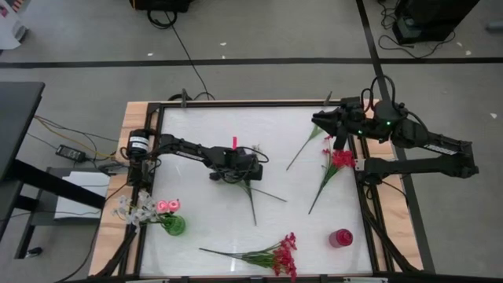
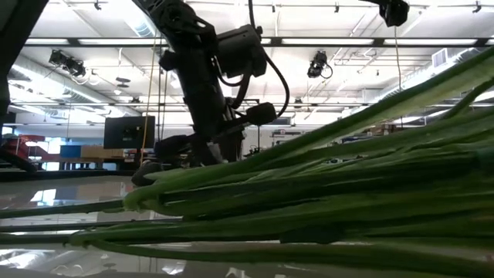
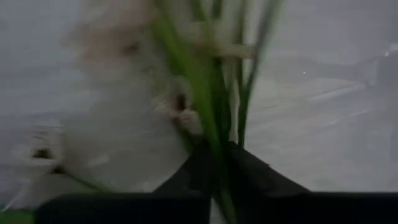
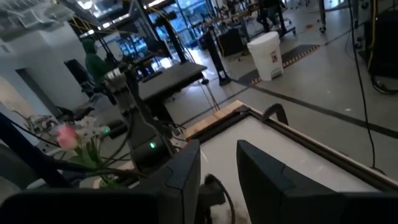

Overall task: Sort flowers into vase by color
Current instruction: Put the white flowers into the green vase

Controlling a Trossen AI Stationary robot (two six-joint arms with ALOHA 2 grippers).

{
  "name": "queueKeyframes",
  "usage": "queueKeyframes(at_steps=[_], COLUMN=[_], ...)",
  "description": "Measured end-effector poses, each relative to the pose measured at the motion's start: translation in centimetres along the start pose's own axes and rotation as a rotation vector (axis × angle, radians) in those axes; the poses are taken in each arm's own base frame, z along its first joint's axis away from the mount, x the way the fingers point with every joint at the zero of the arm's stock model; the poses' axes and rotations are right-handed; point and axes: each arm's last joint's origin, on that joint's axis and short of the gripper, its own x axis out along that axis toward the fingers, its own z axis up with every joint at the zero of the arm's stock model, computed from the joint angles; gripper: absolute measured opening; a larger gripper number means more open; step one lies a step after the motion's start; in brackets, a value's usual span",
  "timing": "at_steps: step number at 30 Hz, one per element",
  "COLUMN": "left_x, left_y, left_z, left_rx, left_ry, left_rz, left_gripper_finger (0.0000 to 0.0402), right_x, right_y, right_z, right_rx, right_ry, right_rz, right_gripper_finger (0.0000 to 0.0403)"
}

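Observation:
My left gripper (image 1: pixel 242 174) is at the table's middle, shut on thin green flower stems (image 3: pixel 211 118). Pale white blossoms (image 3: pixel 124 106) show blurred beside them in the left wrist view. From the gripper, one stem (image 1: pixel 251 203) runs toward the near edge and another (image 1: pixel 271 193) slants right. My right gripper (image 1: pixel 324 124) waits open (image 4: pixel 217 168) at the far right, touching nothing. Near it lie a green stem (image 1: pixel 302 149) and a red blossom spray (image 1: pixel 341 158). A second red spray (image 1: pixel 277 255) lies by the near edge. My left gripper pinches a few green stems (image 3: pixel 219 163) between its two fingers (image 3: pixel 255 177), with the pale blossoms beyond the fingertips. The fingers lie across the stems. In the high view the gripper's body hides the place of contact, and I cannot tell whether the flower is lifted clear.
A green vase (image 1: pixel 174 226) at the near left holds pink and white flowers (image 1: pixel 149 207). A red vase (image 1: pixel 340 237) stands at the near right. A small pink thing (image 1: pixel 234 142) shows beside the left arm. A black frame (image 1: pixel 154 157) borders the white table. Green stems (image 2: pixel 324 193) fill the low view.

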Motion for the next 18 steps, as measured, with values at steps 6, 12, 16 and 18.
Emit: queueKeyframes(at_steps=[6, 12, 16, 18], left_x=[-0.2, -1.4, -3.0, -3.7], left_y=[-1.0, -2.9, -3.9, -3.8], left_z=[0.4, 0.9, 1.5, 1.6], left_rx=[0.024, 0.059, 0.073, 0.099], left_ry=[-0.018, -0.071, -0.111, -0.121], left_rz=[-0.117, -0.308, -0.421, -0.423], left_gripper_finger=[0.0008, 0.0008, 0.0008, 0.0008], right_x=[0.0, 0.2, 0.1, 0.1], right_y=[0.1, 0.3, 0.3, 0.3], right_z=[0.0, -0.4, -0.6, -0.7], right_rx=[0.042, 0.064, 0.082, 0.082], right_ry=[0.010, 0.096, 0.127, 0.129], right_rz=[0.043, 0.135, 0.147, 0.149], right_gripper_finger=[0.0114, 0.0114, 0.0114, 0.0114])
